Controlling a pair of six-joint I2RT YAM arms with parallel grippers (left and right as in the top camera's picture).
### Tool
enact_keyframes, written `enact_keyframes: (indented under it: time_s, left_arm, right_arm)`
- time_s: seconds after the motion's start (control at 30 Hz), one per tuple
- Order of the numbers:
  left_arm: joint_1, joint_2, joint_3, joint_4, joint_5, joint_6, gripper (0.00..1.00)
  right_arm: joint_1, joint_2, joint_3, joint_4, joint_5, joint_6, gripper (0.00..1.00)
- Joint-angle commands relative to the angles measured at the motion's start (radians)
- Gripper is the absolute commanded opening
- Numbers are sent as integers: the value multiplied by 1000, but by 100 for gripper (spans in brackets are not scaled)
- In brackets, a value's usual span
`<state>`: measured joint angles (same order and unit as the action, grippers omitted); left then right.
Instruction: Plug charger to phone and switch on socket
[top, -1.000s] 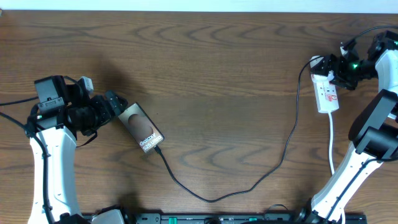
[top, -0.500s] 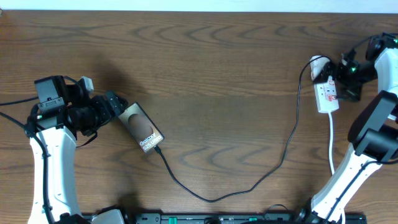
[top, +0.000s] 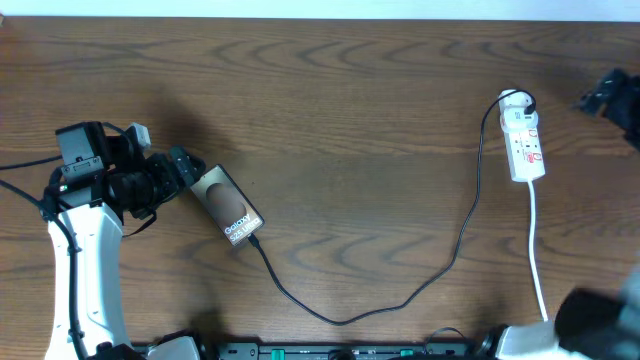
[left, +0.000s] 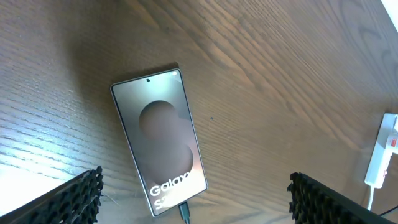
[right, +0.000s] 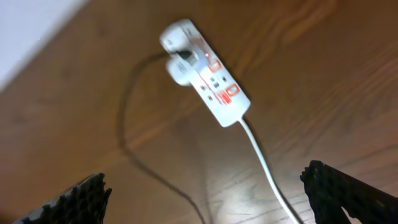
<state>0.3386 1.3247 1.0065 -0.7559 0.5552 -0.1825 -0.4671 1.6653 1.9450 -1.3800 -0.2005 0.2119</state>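
Phone (left: 158, 140) lies free between wide left fingers (left: 65, 200), charger (left: 185, 213) seated at its near end; right fingers (right: 348, 194), equally wide, clear of socket (right: 205, 74) ahead, task likely finished.

Robot lab: wooden table (top: 330, 120), mounted arm (top: 85, 250)

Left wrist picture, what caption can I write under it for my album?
Phone face up on the wooden table, black charger tip at its bottom edge, white socket far right.
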Motion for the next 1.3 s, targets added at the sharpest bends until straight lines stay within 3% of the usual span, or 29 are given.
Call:
enact_keyframes:
  time_s: [0.0,0.37,0.73,0.97,1.1,1.27]
  left_arm:
    - [3,-6,5,-3,10,10,94]
    - [3,-6,5,-3,10,10,94]
    - [0,0,5,-3,5,10,94]
    - [0,25,5,-3,-83,11,94]
    - [-3,26,5,-2,-301,10,94]
    - [-3,17,5,-6,-340,10,94]
  right_arm:
    - [7,-134,5,-8,8,57,99]
    - [7,-388,5,-8,8,57,99]
    - [7,-465,5,-8,8,57,99]
    - [7,-463,5,-8,8,57,99]
    - [7,-463,5,-8,8,57,99]
    - [7,-463,5,-8,8,57,99]
